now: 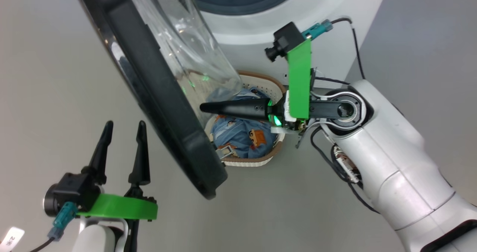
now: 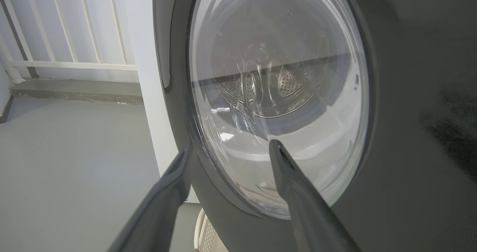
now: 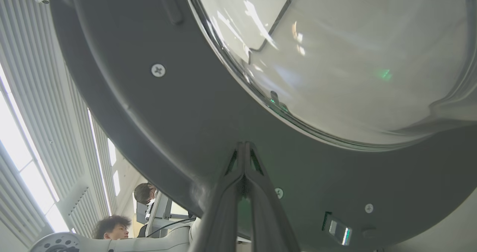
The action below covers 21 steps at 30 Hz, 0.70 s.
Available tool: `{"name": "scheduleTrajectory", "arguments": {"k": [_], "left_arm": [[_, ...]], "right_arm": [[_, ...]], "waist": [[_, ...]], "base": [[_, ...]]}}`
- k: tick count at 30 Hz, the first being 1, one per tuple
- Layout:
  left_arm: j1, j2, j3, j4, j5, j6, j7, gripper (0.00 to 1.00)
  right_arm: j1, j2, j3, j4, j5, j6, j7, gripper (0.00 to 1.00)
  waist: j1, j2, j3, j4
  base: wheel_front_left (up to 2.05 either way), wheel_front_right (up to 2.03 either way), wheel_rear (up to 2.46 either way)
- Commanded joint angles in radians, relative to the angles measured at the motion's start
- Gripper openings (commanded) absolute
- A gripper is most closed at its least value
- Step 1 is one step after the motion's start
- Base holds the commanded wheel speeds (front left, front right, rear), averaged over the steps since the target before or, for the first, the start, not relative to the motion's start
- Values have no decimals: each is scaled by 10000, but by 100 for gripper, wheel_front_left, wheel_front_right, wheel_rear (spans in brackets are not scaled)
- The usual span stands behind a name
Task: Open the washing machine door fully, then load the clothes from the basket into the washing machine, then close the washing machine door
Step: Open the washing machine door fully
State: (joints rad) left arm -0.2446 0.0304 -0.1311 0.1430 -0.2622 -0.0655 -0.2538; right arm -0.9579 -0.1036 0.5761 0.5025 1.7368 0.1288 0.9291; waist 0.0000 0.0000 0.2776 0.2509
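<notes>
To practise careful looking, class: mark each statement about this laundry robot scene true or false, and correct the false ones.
1. The clothes lie in the basket. True.
2. The left pincer grips some clothes. False: it is open, holding nothing.
3. The right pincer is shut. True.
4. The washing machine door is closed. False: it stands swung open.
</notes>
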Motion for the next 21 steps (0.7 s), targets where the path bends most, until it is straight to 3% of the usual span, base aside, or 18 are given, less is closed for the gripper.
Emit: {"name": "scheduleTrajectory", "arguments": {"k": [1, 21], "left_arm": [[49, 198, 409, -202, 161, 63, -80, 100], [683, 198, 1649, 30, 957, -403, -80, 100]], "right_arm": [[82, 114, 60, -237, 111, 19, -130, 0], [1895, -1532, -186, -1436, 1387, 19, -2358, 0]], "waist": [[0, 0, -147, -153], [0, 0, -1015, -1265]], "base": [[0, 0, 0], [0, 0, 0]]}}
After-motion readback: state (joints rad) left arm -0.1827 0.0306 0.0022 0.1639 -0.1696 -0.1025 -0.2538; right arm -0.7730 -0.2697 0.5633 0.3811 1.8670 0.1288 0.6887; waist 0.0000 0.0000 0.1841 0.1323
